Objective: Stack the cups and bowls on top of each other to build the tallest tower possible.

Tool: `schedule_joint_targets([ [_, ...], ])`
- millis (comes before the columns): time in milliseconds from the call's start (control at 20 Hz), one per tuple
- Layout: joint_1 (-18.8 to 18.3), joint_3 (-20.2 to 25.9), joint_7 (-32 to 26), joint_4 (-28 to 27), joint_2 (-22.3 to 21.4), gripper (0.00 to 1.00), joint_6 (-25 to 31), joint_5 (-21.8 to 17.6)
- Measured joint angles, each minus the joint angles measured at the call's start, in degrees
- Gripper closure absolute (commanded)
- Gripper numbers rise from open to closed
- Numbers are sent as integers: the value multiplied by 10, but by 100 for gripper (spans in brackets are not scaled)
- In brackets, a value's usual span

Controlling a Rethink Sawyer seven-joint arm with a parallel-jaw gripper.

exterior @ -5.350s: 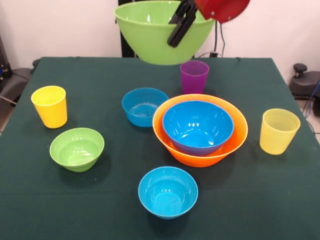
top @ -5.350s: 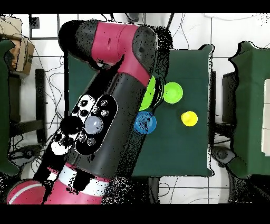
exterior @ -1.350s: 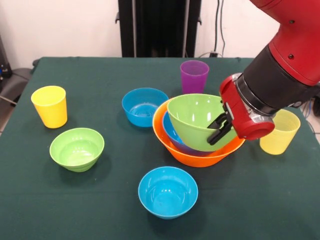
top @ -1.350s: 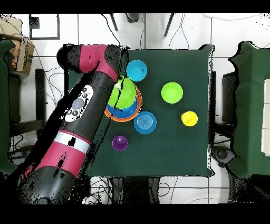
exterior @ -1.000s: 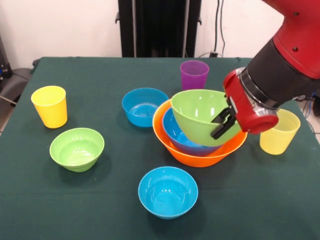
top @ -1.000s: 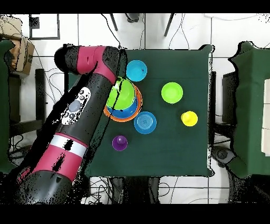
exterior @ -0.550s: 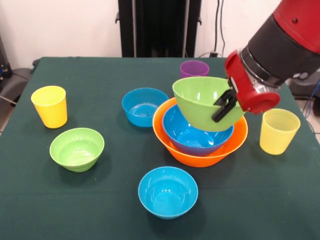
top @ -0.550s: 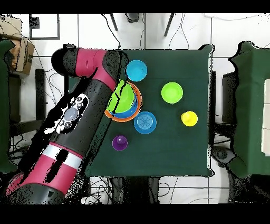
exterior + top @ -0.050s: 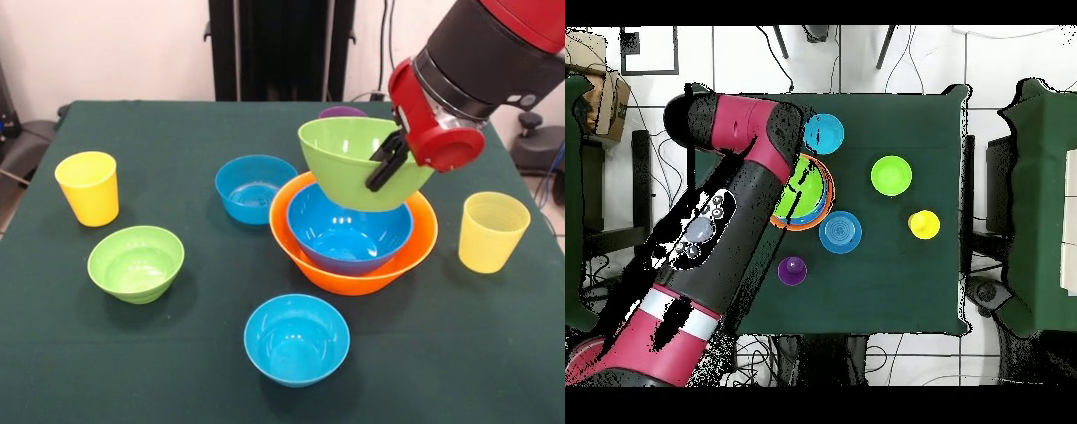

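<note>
The arm (image 9: 494, 53) reaches in over the table (image 9: 177, 371) with its gripper (image 9: 386, 162) clenched on the rim of the medium green bowl (image 9: 353, 163), which hangs tilted above the tower and clear of it. A moment earlier this bowl sat low inside the tower; it has since been raised and carried slightly toward the table's far edge, so the nesting was evidently not accepted and the placement is probably being retried. The tower therefore stands at two pieces: the orange bowl (image 9: 353, 276) with the large blue bowl (image 9: 349, 237) seated in it, right of the table's centre. Loose pieces, in descending size: the small green bowl (image 9: 136, 263) toward the left edge; one small blue bowl (image 9: 296, 339) near the front edge, another (image 9: 252, 188) just left of the tower; the opaque yellow cup (image 9: 87, 187) by the left edge; the ribbed cup (image 9: 492, 231) by the right edge; the purple cup (image 9: 342, 112), mostly hidden behind the held bowl.
</note>
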Motion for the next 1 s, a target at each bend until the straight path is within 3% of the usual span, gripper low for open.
schedule_joint_targets([
  [1000,6,3,0,18,14,100,-44,0],
])
